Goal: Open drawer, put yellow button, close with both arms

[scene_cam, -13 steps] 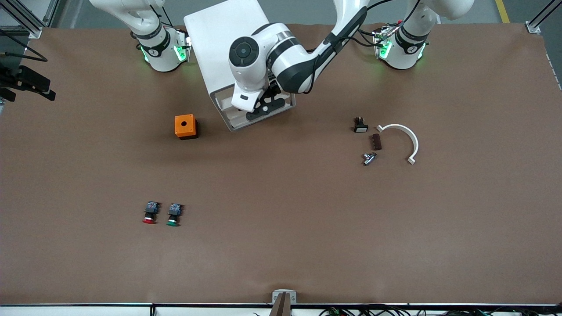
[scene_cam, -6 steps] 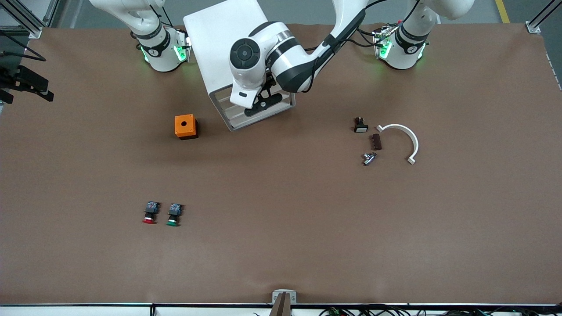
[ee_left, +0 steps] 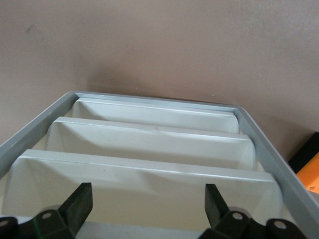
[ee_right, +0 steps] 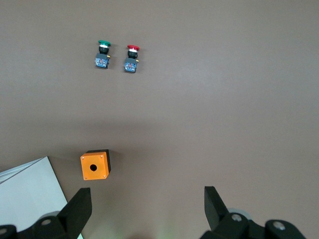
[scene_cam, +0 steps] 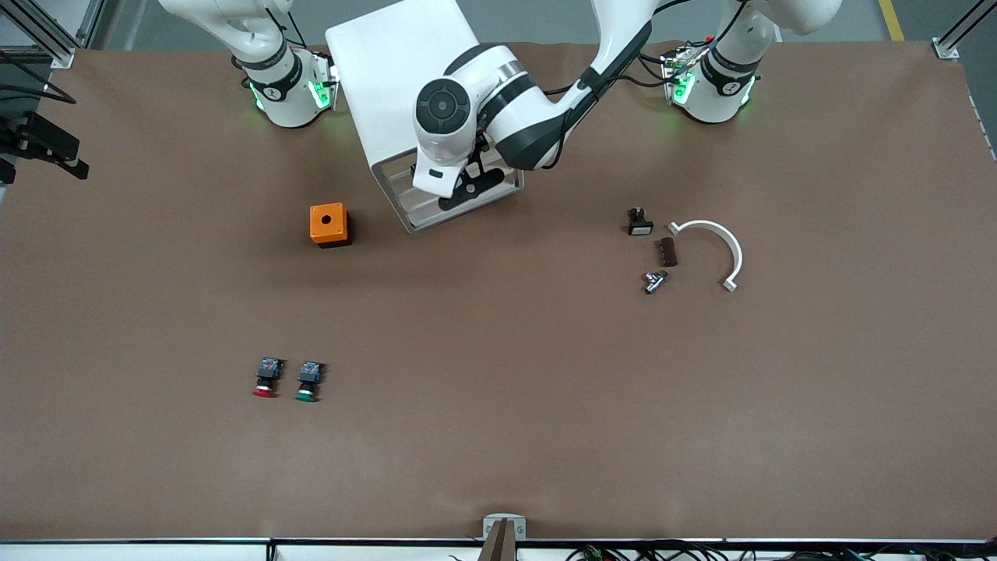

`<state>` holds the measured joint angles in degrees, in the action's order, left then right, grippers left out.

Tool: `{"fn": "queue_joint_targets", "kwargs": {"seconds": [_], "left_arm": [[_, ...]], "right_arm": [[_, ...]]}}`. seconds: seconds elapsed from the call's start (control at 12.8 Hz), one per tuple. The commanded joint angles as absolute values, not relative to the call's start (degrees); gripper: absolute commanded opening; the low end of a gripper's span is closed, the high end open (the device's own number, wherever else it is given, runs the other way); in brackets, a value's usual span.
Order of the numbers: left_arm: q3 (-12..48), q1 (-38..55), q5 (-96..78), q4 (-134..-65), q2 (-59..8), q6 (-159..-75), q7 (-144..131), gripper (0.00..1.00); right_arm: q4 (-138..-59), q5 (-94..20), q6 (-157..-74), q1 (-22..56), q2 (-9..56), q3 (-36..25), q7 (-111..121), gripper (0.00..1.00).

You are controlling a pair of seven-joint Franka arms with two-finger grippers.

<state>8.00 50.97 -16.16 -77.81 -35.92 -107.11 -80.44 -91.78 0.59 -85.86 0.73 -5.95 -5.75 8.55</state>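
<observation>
Looks like a robotics lab bench: two white arms bolted to a brown-covered table [scene_cam: 498, 467], aluminium frame posts [scene_cam: 954, 31] at the corners, cable bundles [scene_cam: 701, 552] along the edge, grey workshop floor [scene_cam: 919, 19] past the bases.

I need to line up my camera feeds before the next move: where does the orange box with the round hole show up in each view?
Front view: the orange box sits on the table beside the cabinet, toward the right arm's end.
Left wrist view: only an orange corner shows at the picture's edge, past the cabinet's grey frame.
Right wrist view: the box shows whole, next to the cabinet's white top.
Shared landmark: the cabinet.
</observation>
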Motion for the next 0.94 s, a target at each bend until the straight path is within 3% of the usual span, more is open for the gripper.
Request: {"fn": "queue_joint_targets", "kwargs": {"seconds": [0.0,0.39,0.86], "left_arm": [[8.4,49.1,-17.1,-78.0,-35.1,-107.8,-80.9,0.99],[8.1,41.9,-14.8,-75.9,-33.1,-107.8,-79.5,0.99],[8.2,35.9,-5.4,-76.2,-21.7,-105.4,-74.2,0.99]], "right_arm": [[-93.7,-0.7,-87.4,-0.5,-7.8,-4.8,9.6,1.00],[-93.9,-2.4,-87.5,-0.4,-8.3,-5.0,9.6,1.00],[-95.1,-2.4,-87.1,-0.5,-9.0,-5.1,9.5,1.00]]}}
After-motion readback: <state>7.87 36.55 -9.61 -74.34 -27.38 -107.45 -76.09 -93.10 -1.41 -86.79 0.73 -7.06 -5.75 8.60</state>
